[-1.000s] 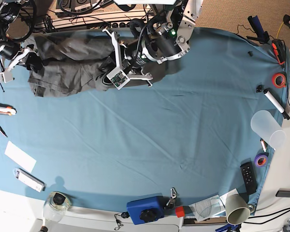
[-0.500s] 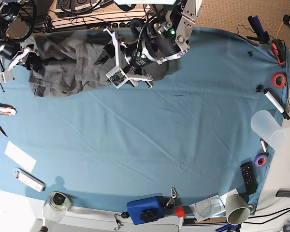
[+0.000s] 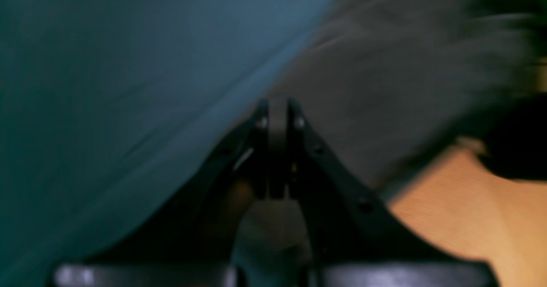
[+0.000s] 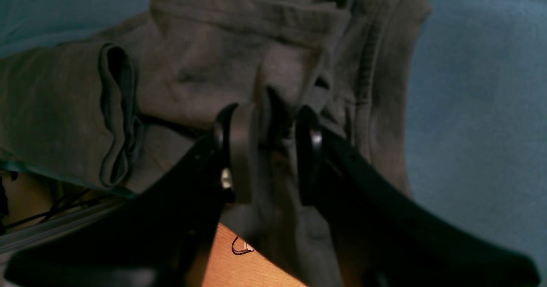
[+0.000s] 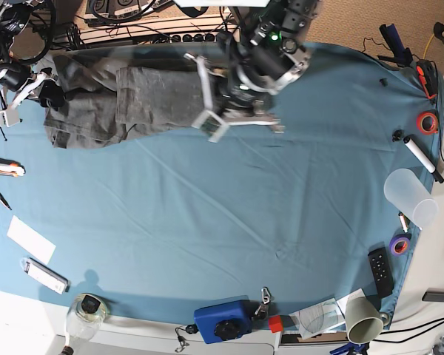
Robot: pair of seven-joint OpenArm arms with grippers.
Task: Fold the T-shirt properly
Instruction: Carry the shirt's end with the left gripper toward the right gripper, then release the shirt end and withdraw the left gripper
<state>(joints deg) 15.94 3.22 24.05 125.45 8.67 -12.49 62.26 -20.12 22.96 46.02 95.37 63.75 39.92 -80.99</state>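
The dark grey T-shirt (image 5: 155, 96) lies bunched along the table's back left edge, with a flatter panel towards the middle. At its left end, my right gripper (image 5: 49, 94) is part open above it. The right wrist view shows a fold of the T-shirt (image 4: 192, 65) beneath that gripper's parted fingers, near a sleeve opening. My left arm (image 5: 251, 70) hangs over the shirt's right end. In the blurred left wrist view, the left gripper (image 3: 277, 107) is shut at the edge of the T-shirt (image 3: 384, 86), with nothing between its fingertips.
A blue cloth (image 5: 244, 214) covers the table. Red-handled tools (image 5: 0, 171), a white card (image 5: 29, 238) and a jar (image 5: 89, 309) sit at the left. A blue box (image 5: 222, 319) stands at the front. Cups (image 5: 409, 196), a remote (image 5: 379, 270), tape rolls (image 5: 428, 122) line the right edge. Cables (image 5: 133, 15) lie behind.
My left arm has swung right along the back edge, and the shirt's right part now lies stretched out flatter beneath it. The right arm has stayed put.
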